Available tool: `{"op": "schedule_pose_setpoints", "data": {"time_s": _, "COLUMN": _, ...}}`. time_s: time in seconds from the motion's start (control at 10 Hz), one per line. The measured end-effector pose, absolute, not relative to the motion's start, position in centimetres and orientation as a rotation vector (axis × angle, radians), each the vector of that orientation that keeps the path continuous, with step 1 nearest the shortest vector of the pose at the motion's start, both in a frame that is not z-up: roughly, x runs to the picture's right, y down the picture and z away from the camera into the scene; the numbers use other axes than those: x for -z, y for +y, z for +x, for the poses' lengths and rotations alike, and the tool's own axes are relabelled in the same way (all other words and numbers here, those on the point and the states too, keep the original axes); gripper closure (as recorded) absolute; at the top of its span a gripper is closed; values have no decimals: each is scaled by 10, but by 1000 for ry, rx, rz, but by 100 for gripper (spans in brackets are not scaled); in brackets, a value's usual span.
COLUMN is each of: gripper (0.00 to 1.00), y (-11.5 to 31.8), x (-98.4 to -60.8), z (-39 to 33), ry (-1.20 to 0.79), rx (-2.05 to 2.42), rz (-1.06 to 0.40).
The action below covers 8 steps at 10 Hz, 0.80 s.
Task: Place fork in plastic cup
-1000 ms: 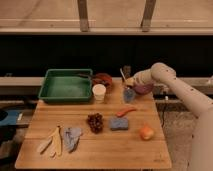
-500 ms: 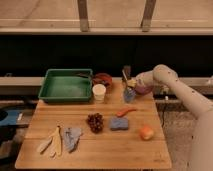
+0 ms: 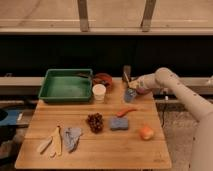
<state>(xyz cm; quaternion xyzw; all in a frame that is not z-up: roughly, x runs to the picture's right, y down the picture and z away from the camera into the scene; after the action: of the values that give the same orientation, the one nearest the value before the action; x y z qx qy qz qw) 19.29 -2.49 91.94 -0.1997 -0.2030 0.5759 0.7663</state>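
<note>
gripper (image 3: 131,86) over plastic cup (image 3: 130,95) | jaws gripping fork (image 3: 125,78) | white cup (image 3: 99,92) left, dark cylinder (image 3: 127,70) behind

Single high view, facing down over whole table (image 3: 100,145) from front; hand (image 3: 129,86) near far edge

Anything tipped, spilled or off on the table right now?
Nothing stands out. The white cup and the plastic cup both stand upright, nothing looks spilled on the table, and the tool is just above the plastic cup, back right.
</note>
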Motion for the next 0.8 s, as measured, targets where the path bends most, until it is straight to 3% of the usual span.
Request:
{"op": "schedule_pose_setpoints", "data": {"time_s": 0.7, "gripper": 100, "y": 5, "x": -912, "z": 181, "ry": -460, "rx": -1266, "rz": -474}}
{"op": "schedule_pose_setpoints", "data": {"time_s": 0.8, "gripper": 95, "y": 6, "x": -912, "z": 181, "ry": -460, "rx": -1268, "rz": -477}}
